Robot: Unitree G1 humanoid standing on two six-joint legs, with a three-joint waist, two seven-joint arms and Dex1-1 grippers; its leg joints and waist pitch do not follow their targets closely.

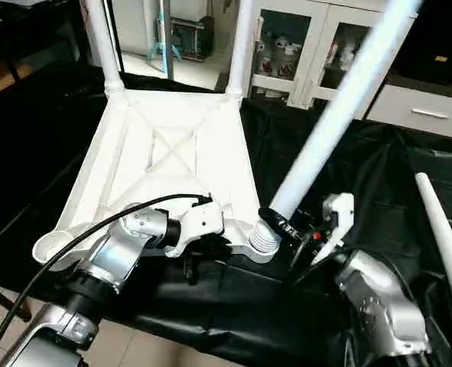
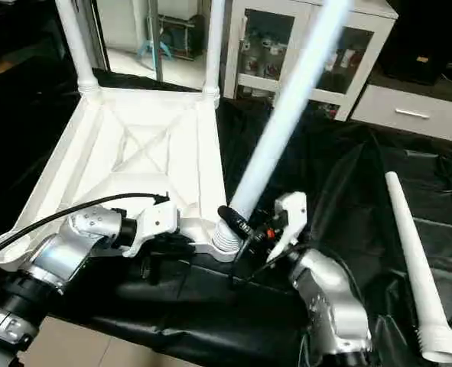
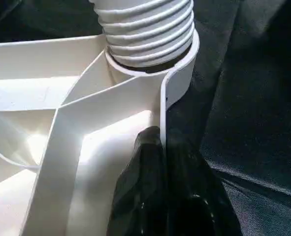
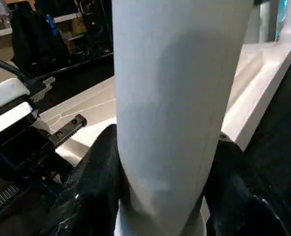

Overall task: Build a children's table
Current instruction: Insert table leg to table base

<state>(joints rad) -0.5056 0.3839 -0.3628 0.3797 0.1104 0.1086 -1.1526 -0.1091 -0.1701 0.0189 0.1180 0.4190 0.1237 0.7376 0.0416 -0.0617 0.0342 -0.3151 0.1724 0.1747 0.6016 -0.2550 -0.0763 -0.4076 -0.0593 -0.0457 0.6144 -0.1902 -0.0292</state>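
The black-draped work table [image 1: 378, 168] carries the upturned top [image 1: 172, 145], with two legs [image 1: 102, 42] standing at its far corners. A third leg [image 1: 329, 126] leans with its ribbed end in the near right socket, the right gripper [image 1: 281, 222] clamped around it. The left gripper [image 3: 162, 162] pinches the top's near rim, fingers together. A fourth leg [image 2: 413, 260] lies loose to the right.

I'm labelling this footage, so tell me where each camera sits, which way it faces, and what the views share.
Left eye view: on the head, looking forward and down at the upturned tabletop; both silver forearms show.
Right eye view: beside it, same scene; a loose leg lies on the black cloth.
Left wrist view: along the left gripper, shut on the tabletop's edge wall below the corner socket.
Right wrist view: along the right gripper, fingers around the tilted leg.
Shared: that leg's ribbed end in the socket.
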